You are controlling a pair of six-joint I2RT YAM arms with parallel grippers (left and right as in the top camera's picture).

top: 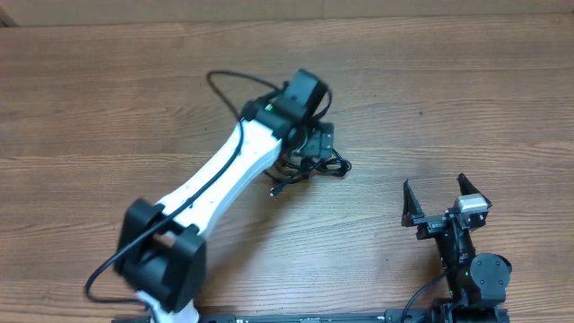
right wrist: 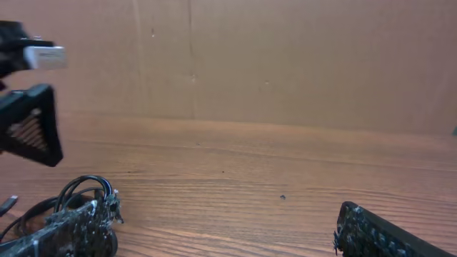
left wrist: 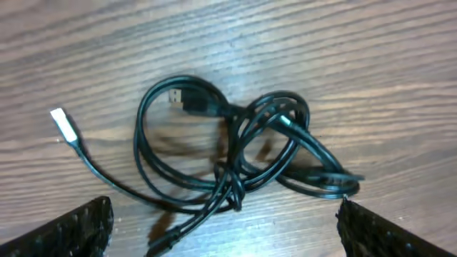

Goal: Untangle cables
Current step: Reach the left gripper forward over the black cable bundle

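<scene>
Step in hand, by the look of it: choosing a first strand. Best to go for the loose end with the white tip, lying clear of the knot, rather than the crossing in the middle. Close on that one cord only, then draw it away low and slow, so as to slide the loops open and not cinch them. Cables bunched in one tangle about the middle of the table, flat on the wood. Left gripper poised straight above the tangle, arm stretched far and rightward from the near-left base, wrist pointing down, jaws wide apart and holding nothing. Right gripper parked at the near right, well apart from the cables, pointing far, jaws likewise spread and empty.
</scene>
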